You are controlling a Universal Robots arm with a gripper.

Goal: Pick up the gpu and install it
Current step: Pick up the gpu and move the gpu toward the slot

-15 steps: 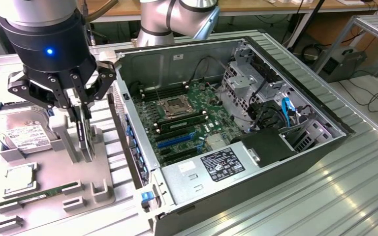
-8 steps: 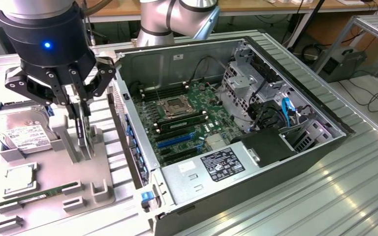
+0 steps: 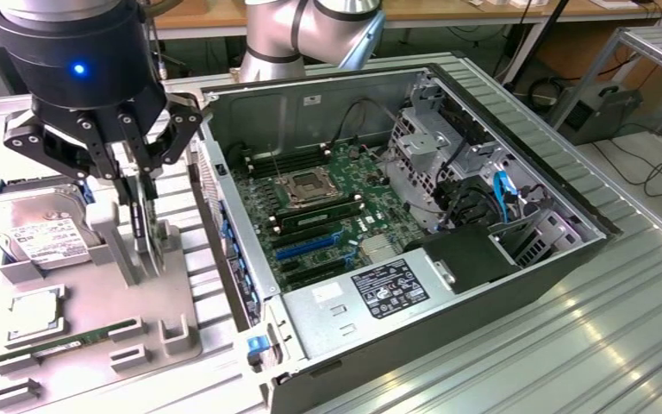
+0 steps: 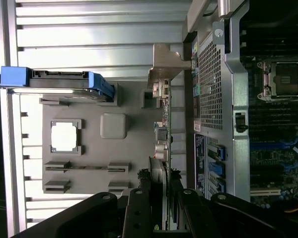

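Held upright in the air above the grey tray [image 3: 182, 323], along the tray's edge beside the computer case [image 3: 561, 250]: one gpu [image 3: 144, 235], thin and black, lower edge hanging clear of the slot's grey posts. Clenched on the card's upper edge, one from each face: two jaws, reaching straight down from one black wrist body [image 3: 72, 52] with one blue light [image 3: 77, 68]. Viewed edge-on from the wrist: one silver bracket [image 4: 165, 63] at the card's end farthest from the jaws, one round fan [image 4: 157, 171] bulging from the face turned away from the case.

Counted on the tray: one hard drive [image 3: 34, 231] with a white label, seated in one blue carrier [image 4: 59, 79] at the tray's edge opposite the case; one square processor chip [image 3: 34, 309] flat in a recess near the tray's middle; one narrow green memory stick [image 3: 69, 339] standing on its long edge toward the tray's corner at the exterior view's lower left. None of the three touching the jaws.

Just beside the tray, on the ribbed metal table [image 3: 619, 336]: that one case, lying with its open side up. Inside: one green motherboard [image 3: 348, 211], one processor socket [image 3: 307, 186] near the board's middle, one labelled power supply [image 3: 386, 289] at the case's end toward the exterior view's bottom. Beyond the case, toward the exterior view's top: one grey arm joint [image 3: 302, 30].
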